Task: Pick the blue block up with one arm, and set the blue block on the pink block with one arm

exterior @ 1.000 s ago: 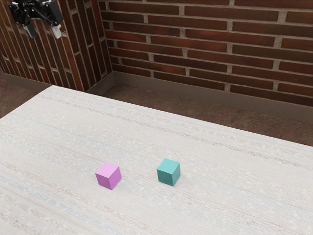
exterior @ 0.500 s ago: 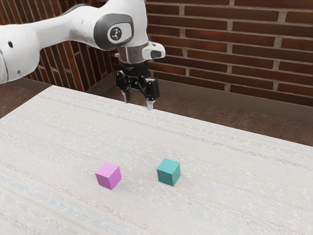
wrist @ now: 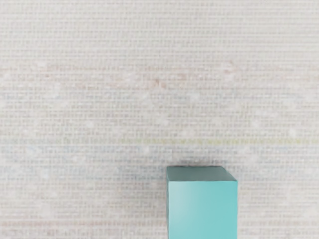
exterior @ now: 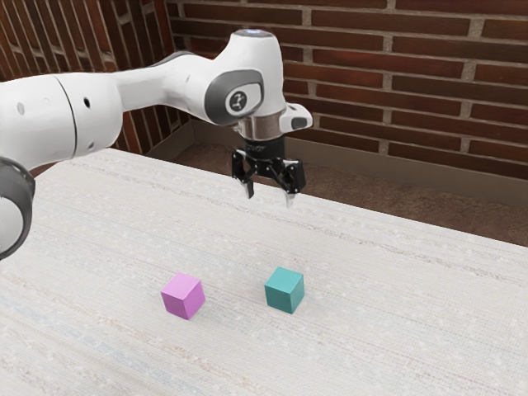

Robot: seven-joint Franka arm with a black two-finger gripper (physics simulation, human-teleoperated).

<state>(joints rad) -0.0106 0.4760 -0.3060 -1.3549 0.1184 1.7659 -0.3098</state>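
Exterior view: open hand point(exterior: 270, 191) above blue block point(exterior: 285, 289).

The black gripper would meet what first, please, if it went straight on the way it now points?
Probably the small teal-blue cube, roughly beneath the open fingers; depth is unclear, so it might reach the pale table just beside it.

The blue block point(exterior: 285, 289) is a teal shade; the pink block point(exterior: 182, 295) leans violet. The table point(exterior: 396, 330) is pale cream with faint grey and tan streaks. The arm point(exterior: 124, 99) is white with grey joint caps, and its gripper point(exterior: 269, 200) is black. The far wall point(exterior: 396, 74) is red-brown brick with grey mortar.
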